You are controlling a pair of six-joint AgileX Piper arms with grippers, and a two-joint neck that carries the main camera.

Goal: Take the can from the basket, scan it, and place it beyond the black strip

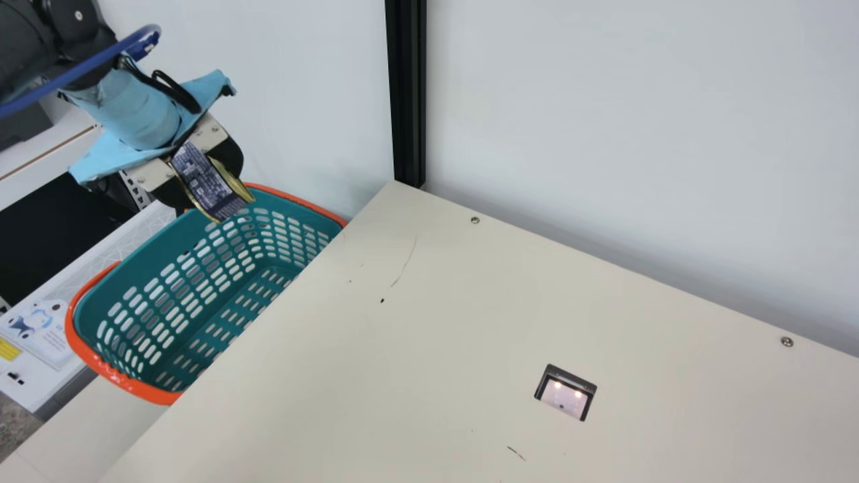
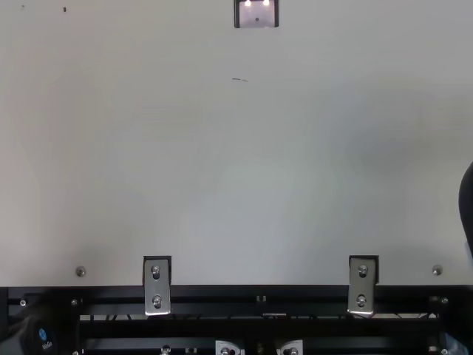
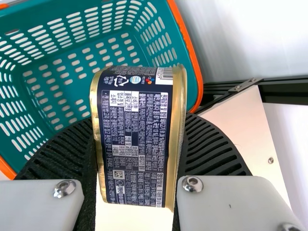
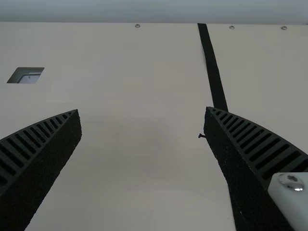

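Pinching one gold-rimmed metal can with a dark blue, white-printed label [image 3: 135, 139], the left hand [image 1: 205, 176] is holding it aloft, clamped between two black ribbed fingers, with the can's one end jutting past their tips. In the main view the can is hanging above the far part of one teal, slotted plastic basket with an orange rim [image 1: 127, 384], tilting as it hangs. The basket is sitting just beside the left edge of the cream, flat-topped surface [image 1: 335, 376], and that edge is hiding part of it.

Inward from that edge, a broad stretch of surface is lying between the basket and one small, dark-framed scan window with two glowing lights [image 1: 565, 400], which is sitting well apart from the can. One black upright post [image 1: 407, 87] is standing at the surface's far corner, and a pale, smooth wall [image 1: 604, 100] is rising behind the far edge.

In the right wrist view, the right hand [image 4: 143, 109] is hovering over the surface, its two fingers spreading wide with open room between them. One long, narrow black strip [image 4: 214, 67] is running from near the far edge and passing partly behind one finger.
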